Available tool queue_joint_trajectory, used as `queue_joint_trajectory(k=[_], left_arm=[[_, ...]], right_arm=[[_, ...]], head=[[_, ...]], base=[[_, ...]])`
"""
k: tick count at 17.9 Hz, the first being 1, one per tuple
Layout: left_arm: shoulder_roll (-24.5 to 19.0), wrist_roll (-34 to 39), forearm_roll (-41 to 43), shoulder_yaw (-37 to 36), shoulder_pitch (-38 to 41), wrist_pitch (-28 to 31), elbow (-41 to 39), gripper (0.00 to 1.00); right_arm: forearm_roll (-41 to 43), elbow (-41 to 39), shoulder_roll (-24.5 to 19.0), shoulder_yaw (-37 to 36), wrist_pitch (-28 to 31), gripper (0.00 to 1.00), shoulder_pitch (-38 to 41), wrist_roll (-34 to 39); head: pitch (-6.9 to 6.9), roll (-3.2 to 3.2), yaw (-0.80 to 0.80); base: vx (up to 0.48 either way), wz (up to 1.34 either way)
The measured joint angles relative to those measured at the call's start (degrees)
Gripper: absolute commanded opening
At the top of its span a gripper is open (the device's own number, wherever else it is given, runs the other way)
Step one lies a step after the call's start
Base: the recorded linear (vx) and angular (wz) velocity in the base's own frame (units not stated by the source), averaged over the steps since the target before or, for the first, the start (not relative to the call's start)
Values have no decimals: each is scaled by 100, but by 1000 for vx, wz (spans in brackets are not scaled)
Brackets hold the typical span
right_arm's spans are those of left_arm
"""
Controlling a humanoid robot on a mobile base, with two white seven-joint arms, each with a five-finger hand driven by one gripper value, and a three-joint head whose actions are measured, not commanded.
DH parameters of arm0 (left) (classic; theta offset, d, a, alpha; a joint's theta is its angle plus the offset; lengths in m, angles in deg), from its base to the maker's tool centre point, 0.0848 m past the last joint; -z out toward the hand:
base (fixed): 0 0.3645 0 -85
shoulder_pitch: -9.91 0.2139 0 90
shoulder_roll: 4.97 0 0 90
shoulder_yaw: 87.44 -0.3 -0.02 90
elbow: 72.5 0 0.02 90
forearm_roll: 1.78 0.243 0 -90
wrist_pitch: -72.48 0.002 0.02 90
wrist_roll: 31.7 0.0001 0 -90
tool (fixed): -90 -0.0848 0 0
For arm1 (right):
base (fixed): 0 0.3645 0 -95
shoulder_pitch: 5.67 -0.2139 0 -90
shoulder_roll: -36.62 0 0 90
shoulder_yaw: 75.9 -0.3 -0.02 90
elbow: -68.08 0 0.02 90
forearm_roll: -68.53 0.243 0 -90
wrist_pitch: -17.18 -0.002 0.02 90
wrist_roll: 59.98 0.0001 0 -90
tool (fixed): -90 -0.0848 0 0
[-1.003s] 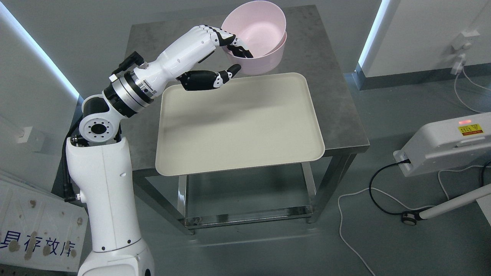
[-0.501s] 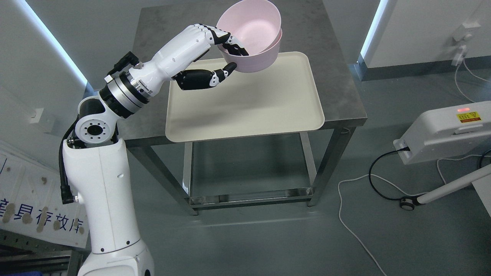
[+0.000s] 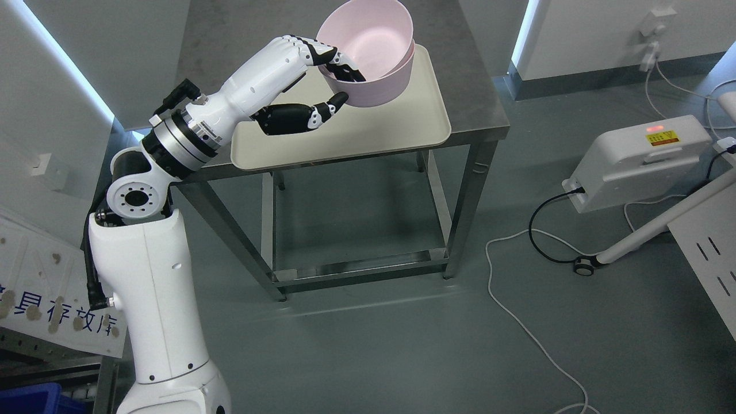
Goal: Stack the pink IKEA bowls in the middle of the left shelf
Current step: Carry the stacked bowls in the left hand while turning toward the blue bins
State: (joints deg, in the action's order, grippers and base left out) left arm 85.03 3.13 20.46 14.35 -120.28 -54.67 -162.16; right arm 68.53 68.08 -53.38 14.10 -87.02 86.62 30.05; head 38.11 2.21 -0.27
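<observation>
While the left hand (image 3: 336,77) pinches only one rim of the two nested pink plastic bowls (image 3: 371,54), held aloft above the cream rectangular tray (image 3: 402,123), they could tilt, separate or slip during carrying.

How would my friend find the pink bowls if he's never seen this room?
Look for the grey metal table at the top, with a cream tray on it. Above the tray's far end, the robot's left hand grips two nested pink bowls by the rim. They are the only pink, round things here.
</observation>
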Motion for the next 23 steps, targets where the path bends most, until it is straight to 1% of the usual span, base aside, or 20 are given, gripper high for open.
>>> queue_joint_trajectory(k=[8,23], left_arm=[[0,-34,-137,29,44,6,-53,2],[0,-2,-683,-182,61,121,63,3]], right_arm=[[0,0,0,0,0,100,0,0],[0,0,0,0,0,100,-2,1]], head=[[0,0,0],[0,0,0]], base=[[-174,-34],[-173,320]])
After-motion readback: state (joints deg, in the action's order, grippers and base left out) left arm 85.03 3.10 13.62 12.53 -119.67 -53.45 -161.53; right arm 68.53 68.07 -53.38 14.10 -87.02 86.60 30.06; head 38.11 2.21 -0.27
